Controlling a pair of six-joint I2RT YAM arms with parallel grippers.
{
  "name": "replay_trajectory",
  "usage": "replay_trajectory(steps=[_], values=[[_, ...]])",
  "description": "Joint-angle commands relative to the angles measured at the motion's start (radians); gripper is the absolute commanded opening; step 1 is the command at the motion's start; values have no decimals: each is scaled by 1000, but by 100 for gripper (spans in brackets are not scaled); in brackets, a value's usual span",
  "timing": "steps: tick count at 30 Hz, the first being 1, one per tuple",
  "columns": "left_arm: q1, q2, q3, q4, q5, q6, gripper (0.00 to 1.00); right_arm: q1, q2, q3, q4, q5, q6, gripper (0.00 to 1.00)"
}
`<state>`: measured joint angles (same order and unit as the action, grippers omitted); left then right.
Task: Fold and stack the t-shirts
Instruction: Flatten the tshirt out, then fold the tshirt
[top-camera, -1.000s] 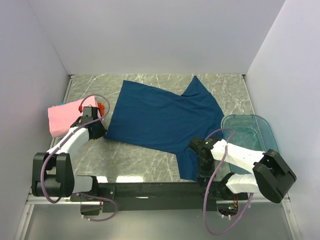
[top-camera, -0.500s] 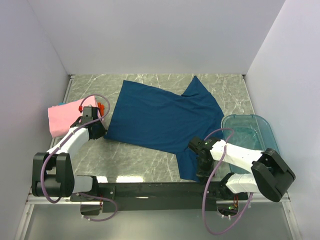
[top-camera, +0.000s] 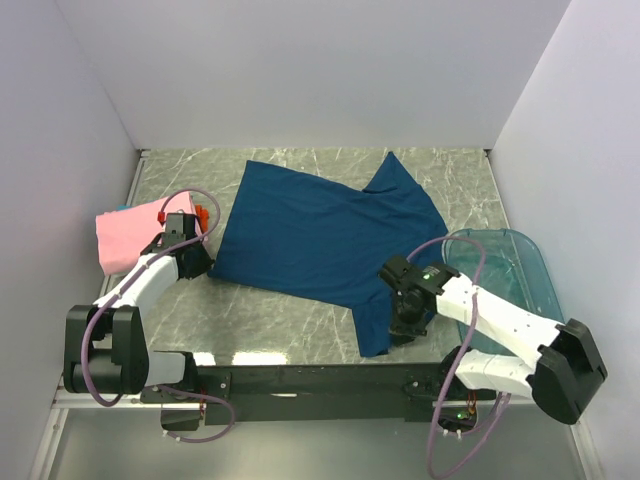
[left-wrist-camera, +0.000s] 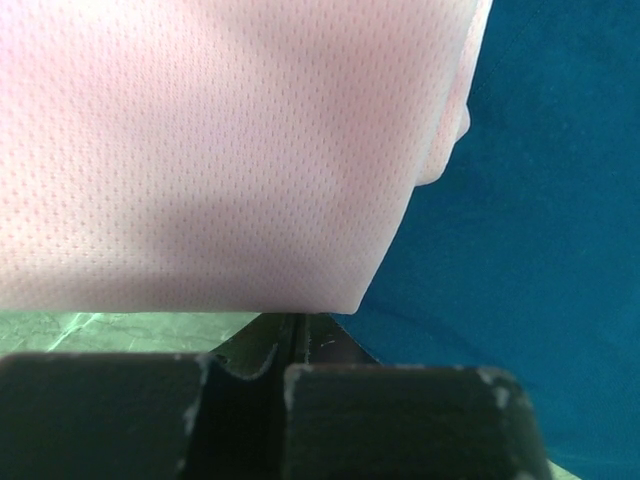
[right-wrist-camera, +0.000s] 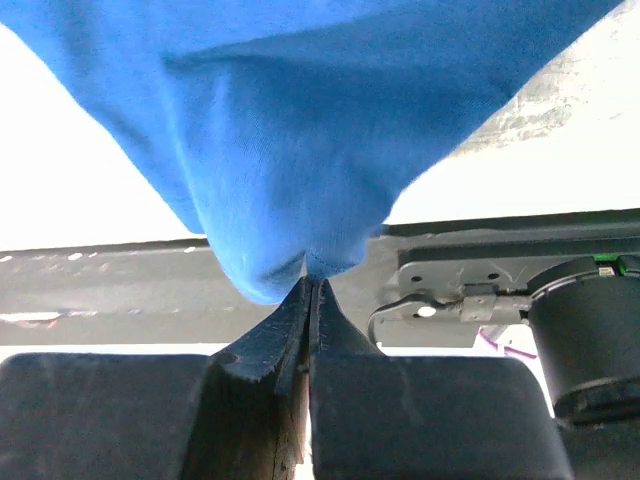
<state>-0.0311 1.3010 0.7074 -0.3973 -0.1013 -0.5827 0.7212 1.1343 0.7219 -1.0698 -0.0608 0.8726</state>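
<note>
Right end effector (right-wrist-camera: 310, 288) pinched shut on navy t-shirt (top-camera: 320, 235) corner — left end effector (left-wrist-camera: 292, 325) closed, hold unclear

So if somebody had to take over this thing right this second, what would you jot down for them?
Right gripper: shut on the near right corner of the navy shirt.
Left gripper: shut, at the navy shirt's left edge, beside the pink shirt. Whether it pinches any cloth is not clear.
Where things are: the navy shirt lies spread out in the middle, unfolded. The pink shirt sits at the left and looks folded, with a bit of orange cloth showing next to it.
Done: the left pile, as far as it shows.
Left: fold the navy shirt and stack it with the others.
</note>
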Motion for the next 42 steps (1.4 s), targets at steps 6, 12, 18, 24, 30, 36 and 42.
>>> replay_trajectory(steps=[6, 12, 18, 24, 30, 36, 42], values=[[7, 1, 55, 11, 15, 29, 0, -2, -85, 57, -180, -23, -15, 0], [7, -5, 76, -3, 11, 41, 1, -2, -149, 103, -278, -74, -29, 0], [7, -17, 70, -14, 15, 41, 0, 0, -197, 106, -337, -109, -20, 0], [7, -23, 95, -40, 14, 53, 0, 0, -222, 146, -309, -162, 14, 0], [7, 10, 115, -37, 15, 64, 0, -2, -203, 50, -263, -175, -1, 0], [5, 35, 141, -38, 11, 81, 0, 0, -188, -22, -301, -114, -24, 0], [7, 58, 150, -25, 41, 89, 0, 0, -131, 86, -241, -59, -61, 39]])
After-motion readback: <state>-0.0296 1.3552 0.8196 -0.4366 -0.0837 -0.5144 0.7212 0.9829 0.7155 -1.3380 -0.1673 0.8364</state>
